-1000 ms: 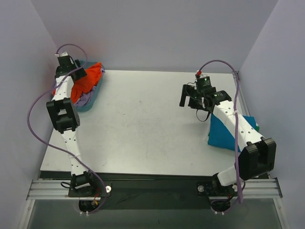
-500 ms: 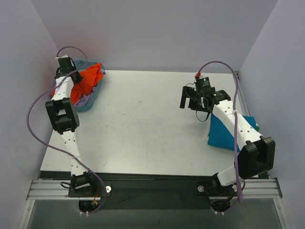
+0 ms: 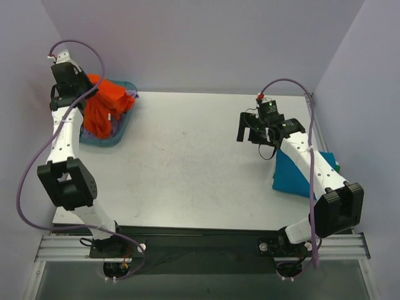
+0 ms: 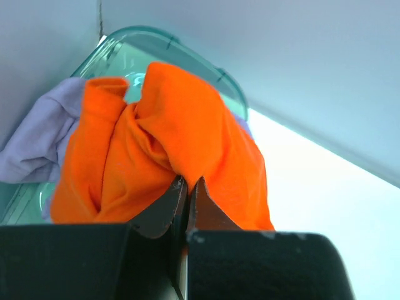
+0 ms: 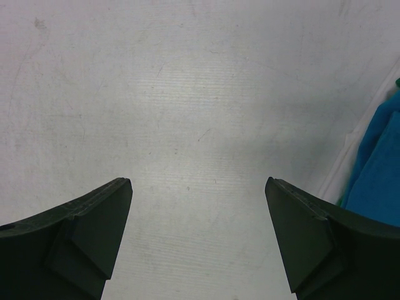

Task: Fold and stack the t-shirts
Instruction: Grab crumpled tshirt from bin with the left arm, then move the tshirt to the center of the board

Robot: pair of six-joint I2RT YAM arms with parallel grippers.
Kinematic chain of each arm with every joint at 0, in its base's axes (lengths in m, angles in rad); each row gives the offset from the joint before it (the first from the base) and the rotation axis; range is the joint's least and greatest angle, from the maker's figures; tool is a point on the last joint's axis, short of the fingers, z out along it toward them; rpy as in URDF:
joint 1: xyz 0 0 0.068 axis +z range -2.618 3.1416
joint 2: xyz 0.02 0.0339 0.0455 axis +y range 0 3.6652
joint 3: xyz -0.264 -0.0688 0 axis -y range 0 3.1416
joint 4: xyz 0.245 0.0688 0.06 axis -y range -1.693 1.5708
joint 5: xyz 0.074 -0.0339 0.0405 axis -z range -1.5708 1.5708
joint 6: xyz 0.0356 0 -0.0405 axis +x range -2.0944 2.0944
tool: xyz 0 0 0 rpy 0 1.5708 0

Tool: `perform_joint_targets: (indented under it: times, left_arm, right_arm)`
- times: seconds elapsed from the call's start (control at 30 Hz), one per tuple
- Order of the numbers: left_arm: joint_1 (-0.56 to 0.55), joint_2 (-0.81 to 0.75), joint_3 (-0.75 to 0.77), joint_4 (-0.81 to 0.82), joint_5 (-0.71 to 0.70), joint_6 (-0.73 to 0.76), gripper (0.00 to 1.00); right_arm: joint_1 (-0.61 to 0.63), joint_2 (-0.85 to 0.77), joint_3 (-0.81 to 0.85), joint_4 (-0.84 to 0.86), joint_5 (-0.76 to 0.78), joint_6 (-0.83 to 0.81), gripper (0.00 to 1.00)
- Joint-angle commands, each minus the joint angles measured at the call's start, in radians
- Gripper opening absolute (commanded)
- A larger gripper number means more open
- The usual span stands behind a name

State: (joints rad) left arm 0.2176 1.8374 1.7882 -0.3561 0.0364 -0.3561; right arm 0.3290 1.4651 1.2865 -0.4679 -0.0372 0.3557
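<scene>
1. At the far left corner, the orange shirt (image 4: 187, 144) hangs bunched over the basin (image 3: 119, 136), with the left gripper (image 4: 186, 190) clamped on a fold of it.
2. A lilac cloth (image 4: 34, 140) lies in the basin beneath.
3. At the counter's (image 3: 187, 162) right edge a teal shirt (image 3: 289, 174) lies folded; that part looks done.
4. The right gripper (image 5: 199, 231) hovers open and empty above bare counter.
5. Remaining, by my reading: spreading, folding and stacking the orange shirt.

walls (image 3: 206, 44): pale lilac, plain, 3 sides
table (image 3: 187, 162): off-white top, scuffed, faint scratches
rail (image 3: 200, 248): metal strip along near edge
light: soft, even
</scene>
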Motion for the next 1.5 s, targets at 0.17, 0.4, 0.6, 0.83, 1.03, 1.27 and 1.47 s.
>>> perform_joint_targets:
  times: [0.17, 0.4, 0.6, 0.83, 1.03, 1.27, 1.47]
  left_arm:
    - [-0.030, -0.358, -0.156, 0.150, 0.118, -0.044, 0.00]
    - [-0.194, -0.494, -0.178, 0.181, 0.181, -0.081, 0.00]
    - [-0.348, -0.544, -0.232, 0.221, 0.235, -0.248, 0.00]
    - [-0.363, -0.619, -0.504, 0.136, 0.225, -0.324, 0.46]
    - [-0.356, -0.642, -0.622, -0.132, 0.010, -0.172, 0.65]
    - [-0.409, -0.633, -0.722, -0.127, 0.193, -0.084, 0.66]
    - [-0.536, -0.580, -0.852, -0.035, 0.326, -0.104, 0.68]
  right_arm:
    - [0.005, -0.087, -0.021, 0.020, -0.012, -0.024, 0.92]
    - [0.002, -0.158, -0.081, 0.029, -0.009, -0.024, 0.92]
    - [0.002, -0.198, -0.124, 0.032, -0.006, -0.014, 0.92]
    - [0.004, -0.238, -0.206, 0.041, -0.004, 0.008, 0.92]
    - [0.004, -0.244, -0.303, 0.057, -0.038, 0.015, 0.92]
    - [0.007, -0.192, -0.351, 0.106, -0.116, 0.048, 0.92]
    - [0.018, -0.071, -0.322, 0.141, -0.176, 0.069, 0.87]
